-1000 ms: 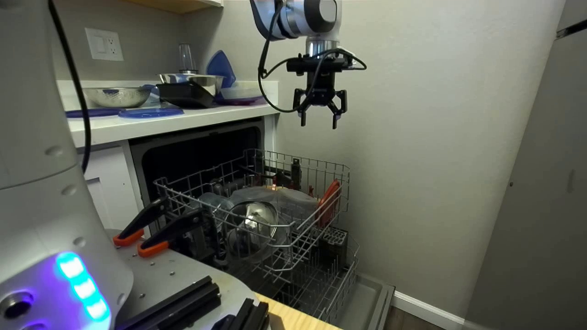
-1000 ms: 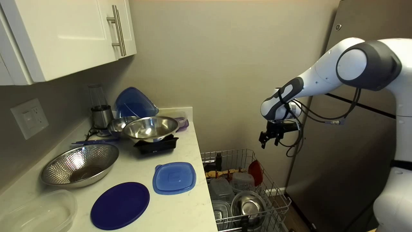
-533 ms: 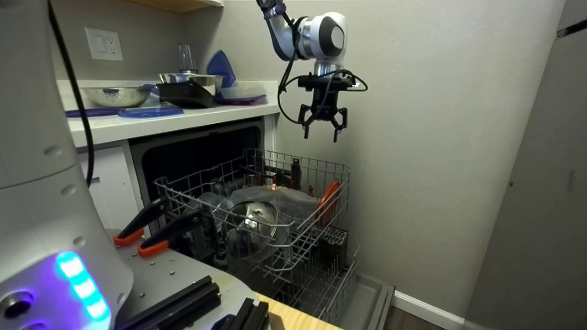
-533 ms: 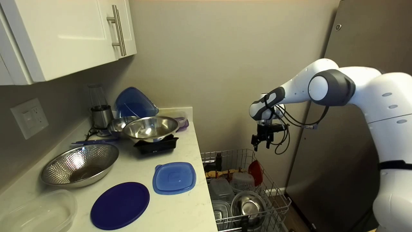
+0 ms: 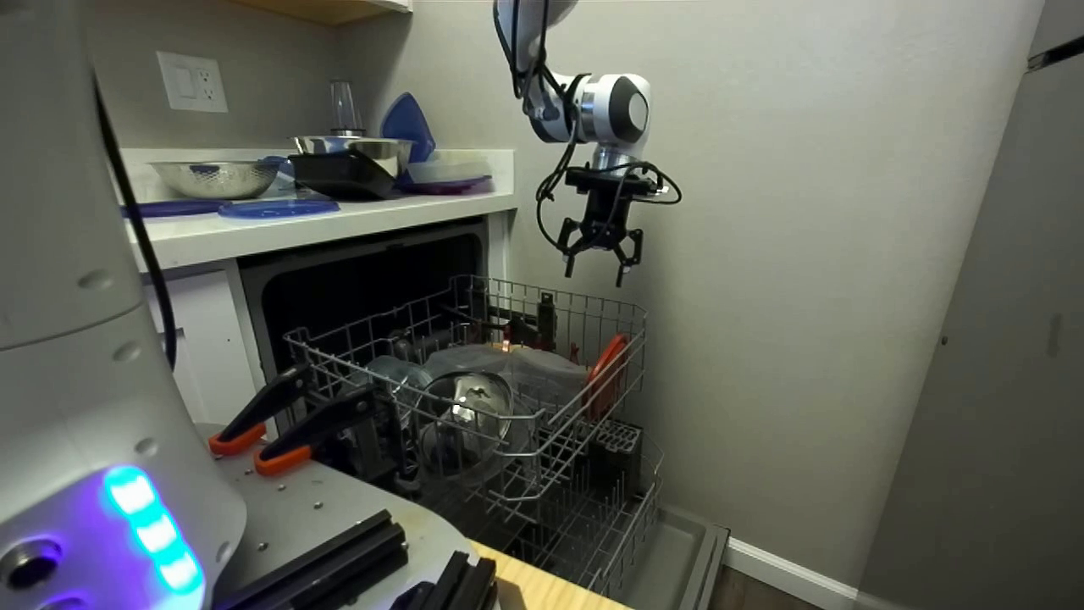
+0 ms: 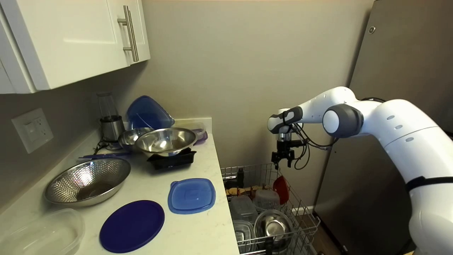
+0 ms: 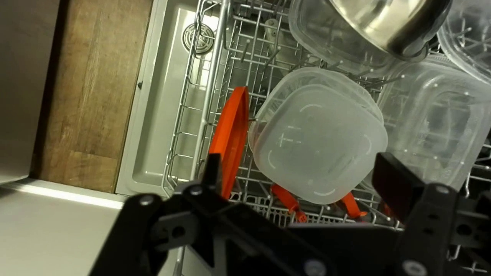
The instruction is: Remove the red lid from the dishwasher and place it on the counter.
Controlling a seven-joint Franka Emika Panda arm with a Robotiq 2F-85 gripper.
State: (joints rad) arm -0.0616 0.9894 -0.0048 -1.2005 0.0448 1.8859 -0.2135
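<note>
Fingers [image 7: 397,188] stood spread above the rack [image 7: 210,92]; a container [image 7: 320,142] flanked the red lid [image 7: 229,142]; bowls [image 6: 166,142] occupied the desk [image 6: 198,233] beside a wall [image 6: 247,71].

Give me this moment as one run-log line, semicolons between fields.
red lid: on edge in dishwasher rack, ungripped; pincer: open, above dishwasher rack; placing on counter: not yet done

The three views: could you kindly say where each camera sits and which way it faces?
In an exterior view: near the robot's base, facing the dishwasher; base, arm, jaws show.
In an exterior view: above the counter, facing the far wall; arm, jaws show.
Wrist view: above the rack, facing down; open jaws show.
Both exterior views share the red lid.
</note>
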